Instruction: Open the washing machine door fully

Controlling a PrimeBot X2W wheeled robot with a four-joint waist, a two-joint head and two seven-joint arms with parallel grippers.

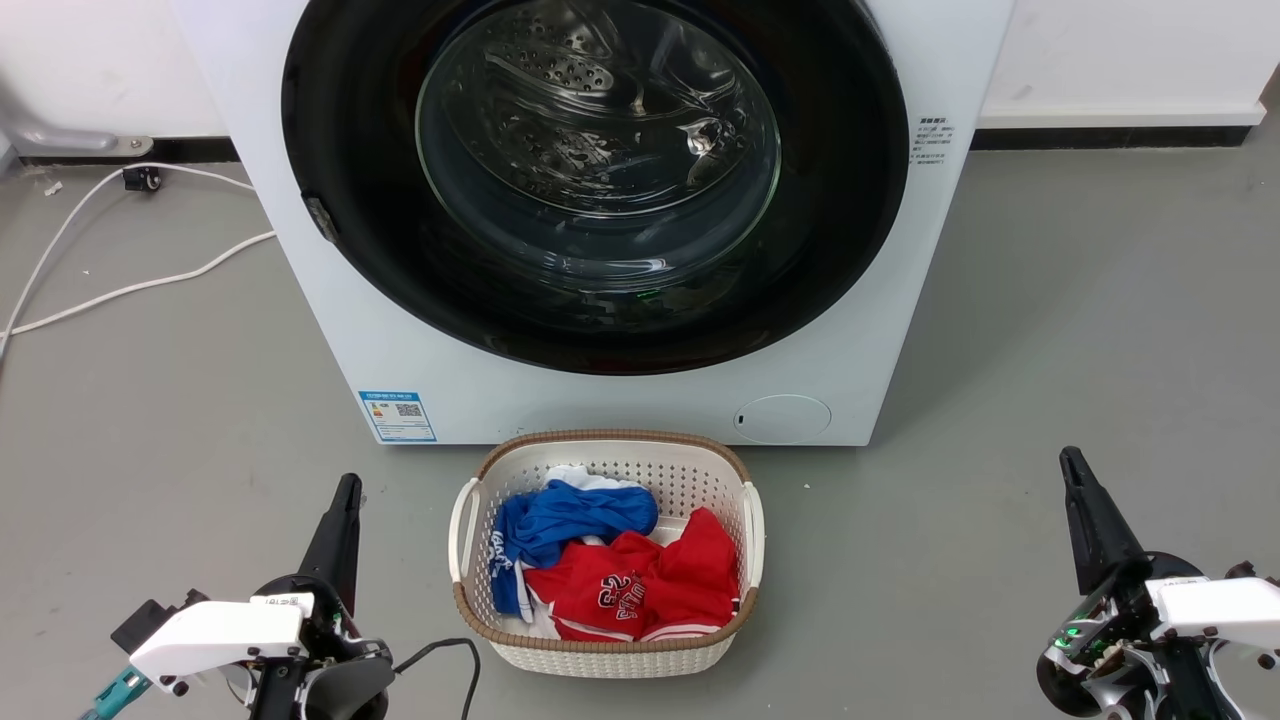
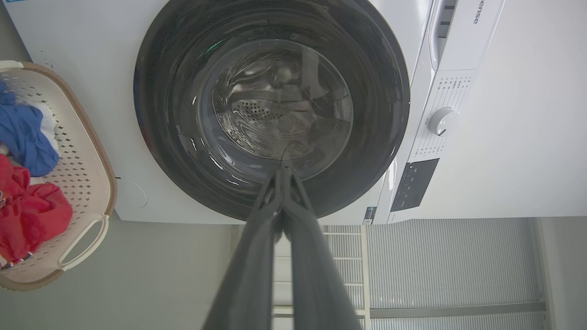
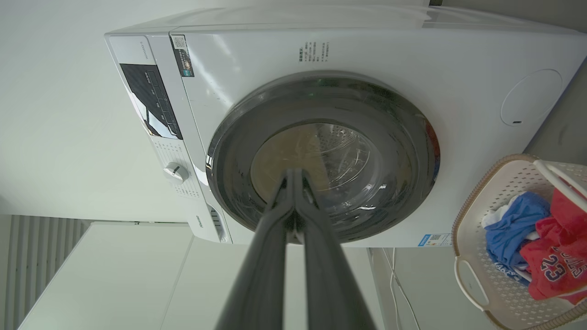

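The washing machine door is a glossy black disc with a clear glass bowl centre, lying flat against the white machine front, closed. It also appears in the left wrist view as the washing machine door and in the right wrist view as the washing machine door. My left gripper hangs low at the lower left, well short of the machine, fingers together and empty. Far to the lower right, my right gripper is shut too, holding nothing. Both wrist views show the fingertips pressed together.
A white laundry basket with blue and red clothes sits on the grey floor just before the machine, between my arms. White cables run across the floor at the left. A round service flap sits low on the machine front.
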